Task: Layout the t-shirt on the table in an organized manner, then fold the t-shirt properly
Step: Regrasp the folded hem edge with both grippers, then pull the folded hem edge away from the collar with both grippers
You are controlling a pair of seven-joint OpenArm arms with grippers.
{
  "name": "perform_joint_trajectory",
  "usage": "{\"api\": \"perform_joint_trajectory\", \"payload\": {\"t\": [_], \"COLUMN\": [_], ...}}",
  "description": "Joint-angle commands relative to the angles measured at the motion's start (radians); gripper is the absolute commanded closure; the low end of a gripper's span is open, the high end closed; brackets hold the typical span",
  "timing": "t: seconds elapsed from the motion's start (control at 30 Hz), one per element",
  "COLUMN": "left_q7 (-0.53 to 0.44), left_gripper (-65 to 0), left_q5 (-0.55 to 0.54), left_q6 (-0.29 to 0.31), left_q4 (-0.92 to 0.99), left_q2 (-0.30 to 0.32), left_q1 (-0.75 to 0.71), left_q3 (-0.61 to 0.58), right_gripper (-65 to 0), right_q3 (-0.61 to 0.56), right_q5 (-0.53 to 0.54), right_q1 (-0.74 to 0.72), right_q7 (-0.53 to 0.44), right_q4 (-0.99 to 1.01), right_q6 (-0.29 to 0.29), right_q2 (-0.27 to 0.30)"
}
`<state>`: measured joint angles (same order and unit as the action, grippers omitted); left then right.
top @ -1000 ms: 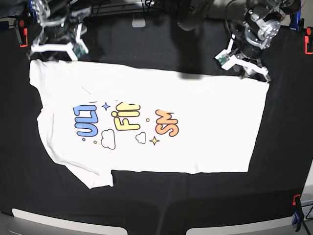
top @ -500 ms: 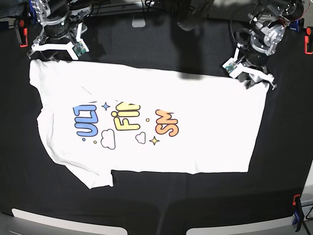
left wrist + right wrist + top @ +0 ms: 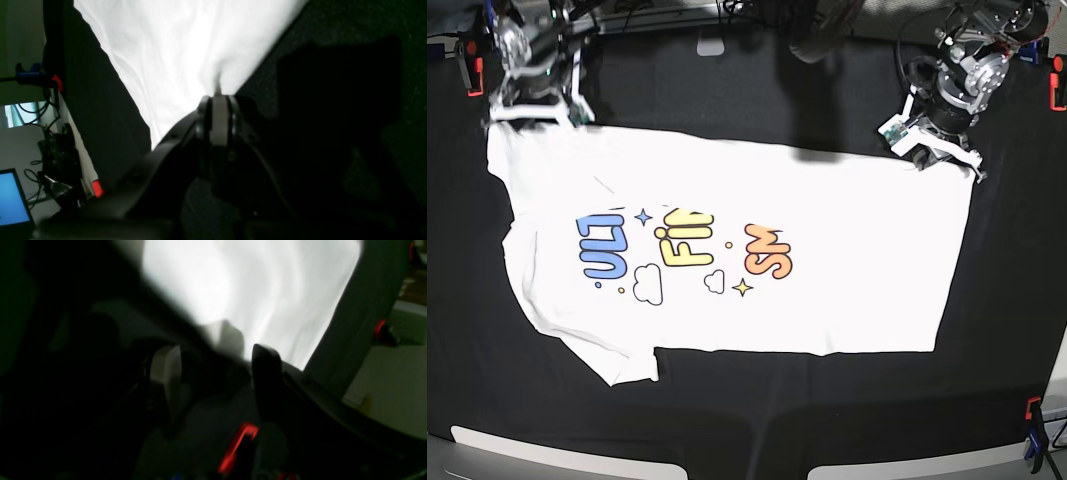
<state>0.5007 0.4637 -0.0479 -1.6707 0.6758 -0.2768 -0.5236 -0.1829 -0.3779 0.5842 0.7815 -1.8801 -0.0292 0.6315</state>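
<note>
The white t-shirt (image 3: 727, 250) lies partly folded on the black table (image 3: 747, 410), print up, with blue, yellow and orange lettering. My left gripper (image 3: 947, 160) sits at the shirt's far right corner. In the left wrist view the left gripper (image 3: 218, 100) is shut on a pinched pucker of the t-shirt (image 3: 186, 50). My right gripper (image 3: 530, 112) is at the shirt's far left corner. The blurred right wrist view shows the right gripper (image 3: 215, 363) open, fingers apart, with the t-shirt (image 3: 260, 290) edge just beyond them.
Red clamps (image 3: 473, 75) (image 3: 1057, 95) (image 3: 1032, 412) mark the table's edges. A small white object (image 3: 712, 45) lies at the far edge. A laptop screen (image 3: 11, 196) and cables sit off the table's side. Black cloth surrounds the shirt on all sides.
The left gripper has closed on the shirt's far right corner. The right arm has shifted left and down toward the far left corner, still open.
</note>
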Motion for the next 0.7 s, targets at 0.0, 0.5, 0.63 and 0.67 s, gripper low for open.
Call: {"api": "perform_joint_trajectory", "payload": {"t": [0.0, 0.5, 0.63, 0.67], "left_q7": [-0.001, 0.008, 0.060, 0.060], "left_gripper": [0.0, 0.0, 0.0, 0.0], "left_q5": [-0.004, 0.000, 0.016, 0.035], "left_q6": [-0.004, -0.005, -0.019, -0.040], "left_q4": [-0.008, -0.008, -0.008, -0.008], "left_q2": [0.011, 0.011, 0.012, 0.011], "left_q1": [0.002, 0.002, -0.002, -0.006], "left_q3": [0.005, 0.005, 0.005, 0.005], "right_gripper": [-32.9, -16.0, 0.0, 0.0], "right_q3": [-0.004, -0.205, -0.243, -0.249], "right_q5": [-0.016, -0.095, -0.122, -0.152], "right_q1": [-0.016, -0.135, -0.114, -0.101], "right_q7": [-0.013, 0.037, 0.127, 0.128], "right_q4": [-0.008, 0.157, 0.156, 0.156], "right_q6": [-0.005, -0.084, -0.053, -0.041], "right_q2": [0.011, 0.012, 0.012, 0.012]}}
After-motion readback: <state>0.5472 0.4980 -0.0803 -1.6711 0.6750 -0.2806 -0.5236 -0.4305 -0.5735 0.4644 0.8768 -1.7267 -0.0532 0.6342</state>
